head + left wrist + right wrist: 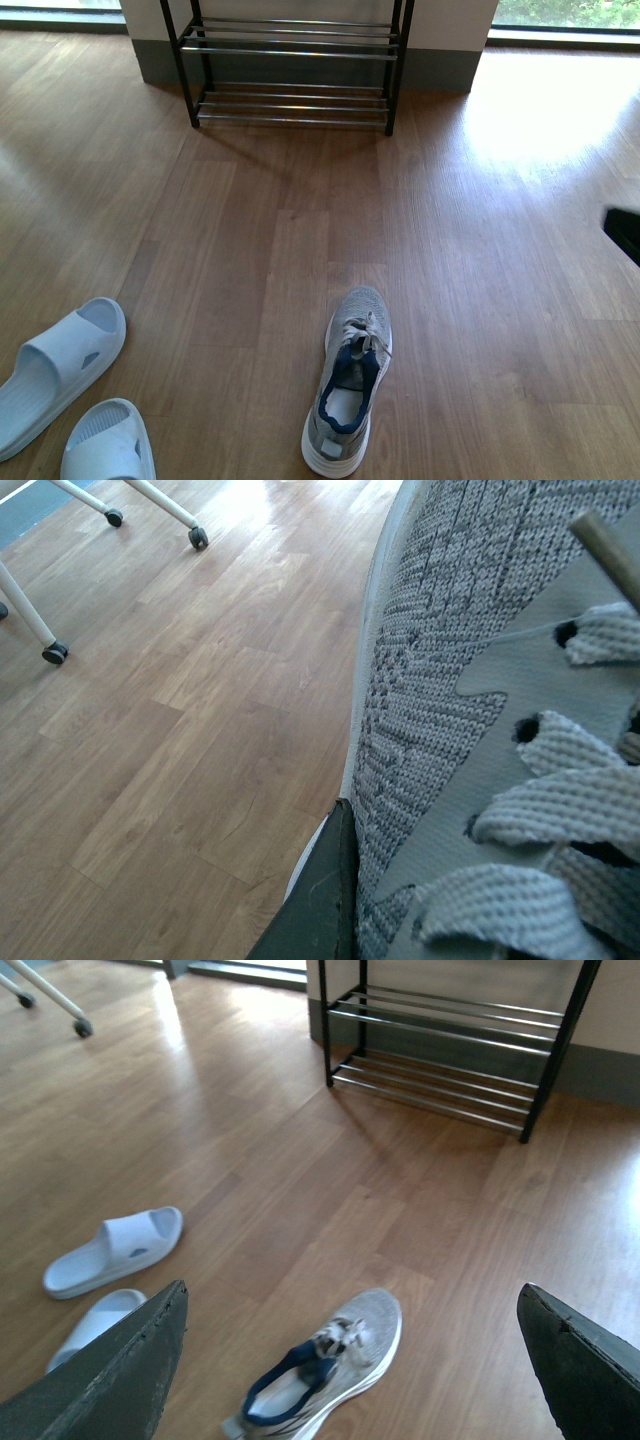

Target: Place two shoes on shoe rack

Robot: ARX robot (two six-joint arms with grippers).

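Note:
A grey knit sneaker (470,710) fills the left wrist view, laces toward me, held above the wooden floor. My left gripper (430,900) is shut on it; only one dark finger (318,905) shows against its knit side. Another grey sneaker (350,385) (330,1360) with dark lining lies on the floor, toe toward the shoe rack (290,50) (450,1050). My right gripper (352,1290) is open and clear of that sneaker, holding nothing. Two pale blue slide sandals (60,365) (108,445) lie at the front left. The rack's shelves that show are bare.
The rack stands against a wall with grey skirting (440,70). White legs on castors (55,650) (80,1028) stand off to one side. A dark part (622,232) shows at the front view's right edge. Bare wooden floor lies between shoes and rack.

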